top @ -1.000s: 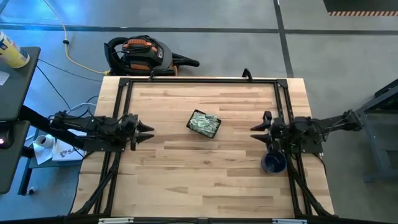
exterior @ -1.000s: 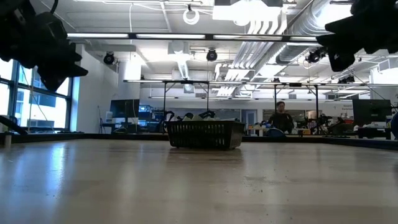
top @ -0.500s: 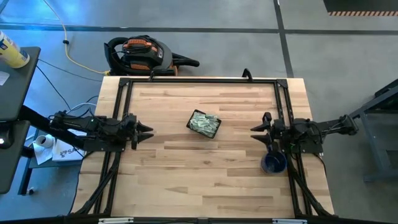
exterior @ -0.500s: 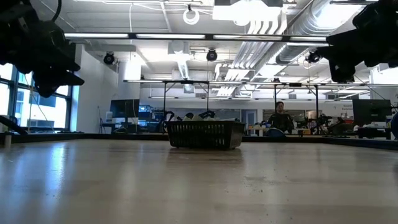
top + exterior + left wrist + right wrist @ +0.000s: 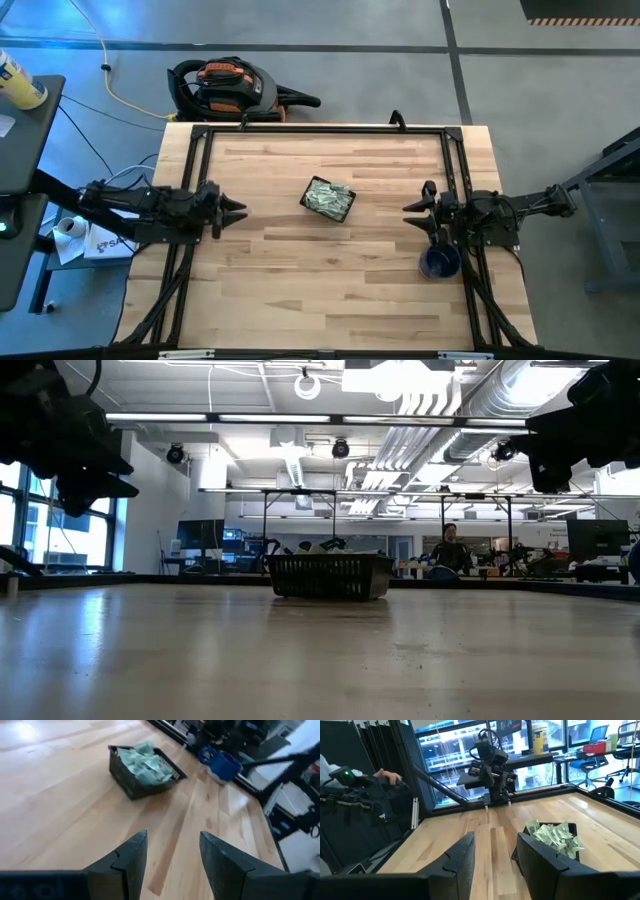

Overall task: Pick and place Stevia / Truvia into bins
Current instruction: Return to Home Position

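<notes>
Since a second earlier, both arms had barely moved at the sides of the worktop (image 5: 300,280). The left gripper's (image 5: 238,213) fingers (image 5: 131,862) stood apart and empty at the left, and the right gripper's (image 5: 410,214) fingers (image 5: 461,857) stood likewise at the right. Between them, mid-worktop, the basket (image 5: 129,784) held heaped sachets (image 5: 143,761). A blue mug (image 5: 439,263) sat, apparently, under the right arm.

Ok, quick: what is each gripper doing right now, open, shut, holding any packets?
Left gripper: open, holding nothing, well clear of the basket.
Right gripper: open, holding nothing, also clear of the basket.
</notes>
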